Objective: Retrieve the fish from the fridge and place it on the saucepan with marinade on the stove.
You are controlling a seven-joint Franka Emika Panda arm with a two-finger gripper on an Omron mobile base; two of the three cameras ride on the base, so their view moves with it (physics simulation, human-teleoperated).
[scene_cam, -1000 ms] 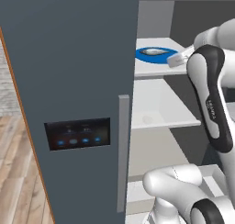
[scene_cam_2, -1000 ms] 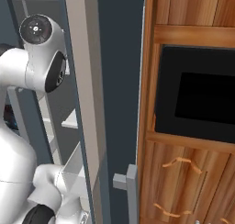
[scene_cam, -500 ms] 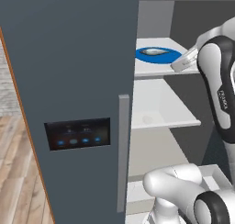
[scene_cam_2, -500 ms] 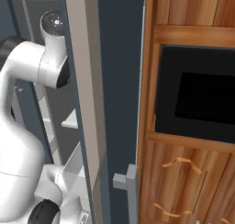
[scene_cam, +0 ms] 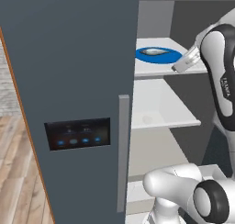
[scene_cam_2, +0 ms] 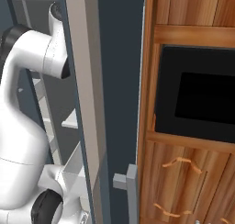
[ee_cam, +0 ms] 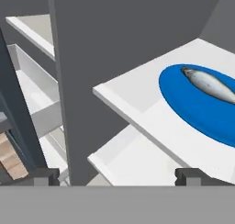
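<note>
Gripper wide open and empty, short of the fish on the upper fridge shelf.

Left base view: I see the fridge (scene_cam: 73,81) with its right compartment open; the fish (scene_cam: 155,52) lies on a blue plate (scene_cam: 158,55) on the upper white shelf (scene_cam: 160,68), and the arm's hand sits just beside the plate's right edge. Right base view: I see the arm (scene_cam_2: 32,76) reaching into the fridge past the open door (scene_cam_2: 87,103); a wooden cabinet (scene_cam_2: 193,172) stands to the right. Hand view: the gripper (ee_cam: 117,176) has its fingertips (ee_cam: 195,176) spread fully apart with nothing between them; the fish (ee_cam: 209,84) rests on the plate (ee_cam: 202,108) at upper right, apart from the fingertips.
</note>
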